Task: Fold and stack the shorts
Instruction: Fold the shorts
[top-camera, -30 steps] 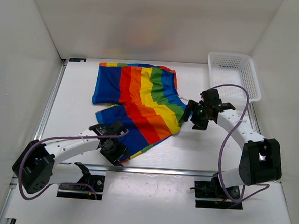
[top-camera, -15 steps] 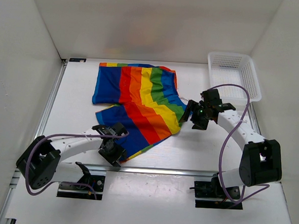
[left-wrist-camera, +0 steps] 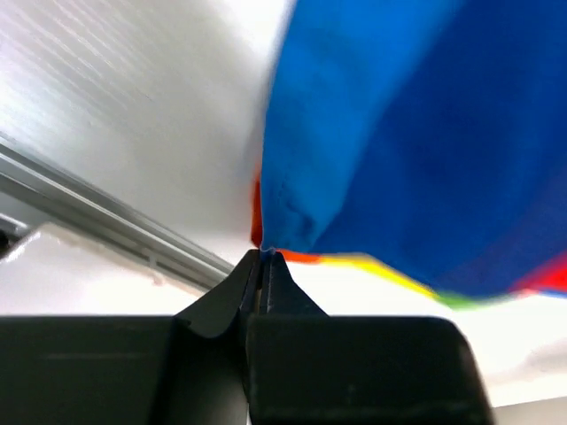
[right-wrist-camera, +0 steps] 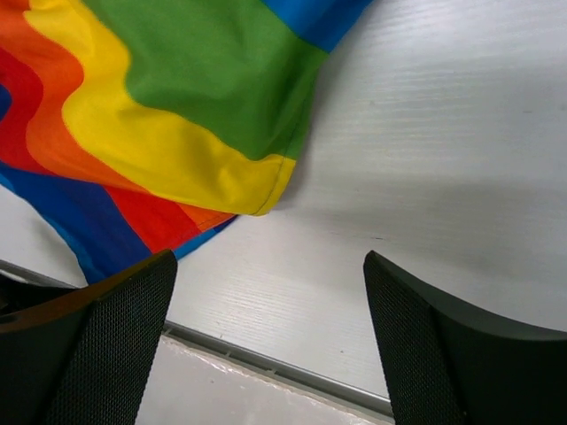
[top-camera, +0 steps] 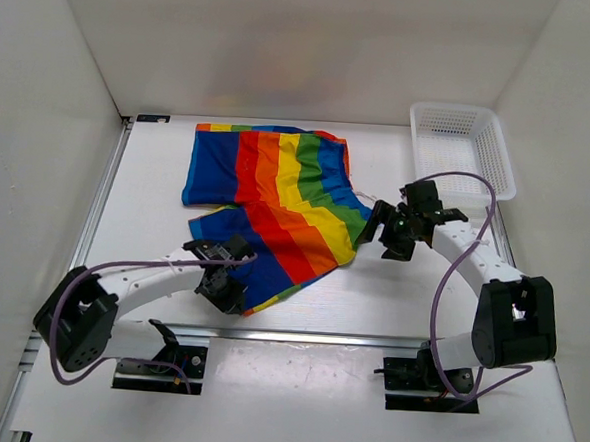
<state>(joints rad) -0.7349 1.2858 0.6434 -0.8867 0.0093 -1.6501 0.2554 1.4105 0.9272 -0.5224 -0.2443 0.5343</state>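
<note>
Shorts (top-camera: 277,185) soft matt cloth; basket (top-camera: 501,154) white plastic mesh.

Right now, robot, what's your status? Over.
Left gripper shut on shorts, near corner. Right gripper open beside shorts' right edge, holding nothing. Shorts spread on table. Basket far right, not in the way.

table (top-camera: 156,203): white and flat, with white walls at the back and both sides.
shorts (top-camera: 277,195): lie in the middle of the table, with red, orange, yellow, green and blue stripes.
basket (top-camera: 463,146): white with little holes, sits in the far right corner, apart from the shorts.
</note>
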